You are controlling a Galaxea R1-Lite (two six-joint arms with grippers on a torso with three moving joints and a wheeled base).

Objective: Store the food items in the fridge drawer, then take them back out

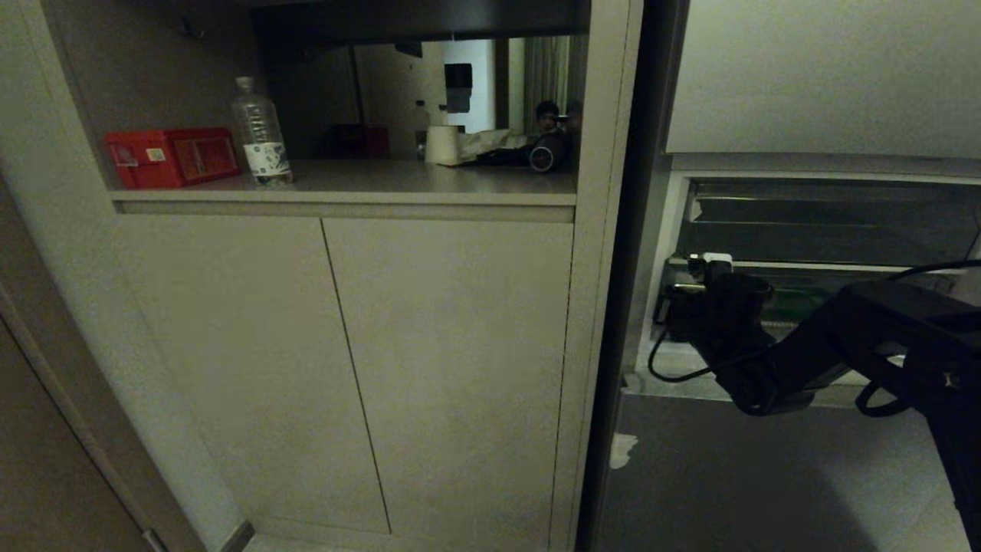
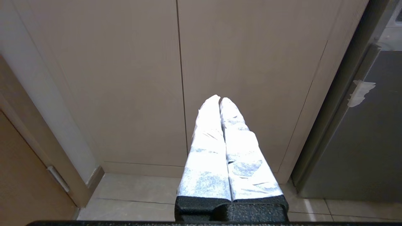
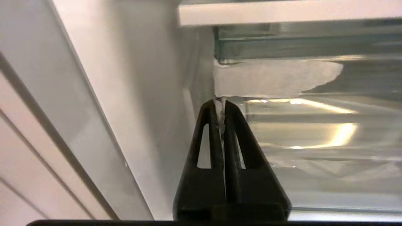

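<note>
**Clamping the taped front corner of the fridge drawer**

Reaching into the open fridge on the right of the head view, with the right gripper (image 3: pixel 220 102) at the front corner of the fridge drawer (image 3: pixel 314 138), just beside the fridge's inner side wall (image 3: pixel 147 94). Pressed together there, black fingers (image 3: pixel 234 125) nipping the lower edge of a white tape scrap (image 3: pixel 276 77) stuck on the clear plastic; hard to tell whether only tape or also the drawer rim sits between them. Blocking much of the drawer front in the head view: the dark right arm (image 1: pixel 843 337) and its looping cable (image 1: pixel 674 368). Above, a white shelf edge (image 3: pixel 282 14) close over the drawer. No telling where the food items lie, only something green showing inside the drawer in the head view.

Hanging low and apart from all this, the left gripper (image 2: pixel 220 99), white-wrapped fingers (image 2: pixel 207 150) shut flat against each other, empty, facing beige cabinet doors (image 2: pixel 125 78) over a tiled floor (image 2: pixel 135 194).

Standing on the cabinet shelf up left: a red box (image 1: pixel 170 157), a clear water bottle (image 1: pixel 260 134), a white roll (image 1: pixel 442 144). Reflected behind, a person
</note>
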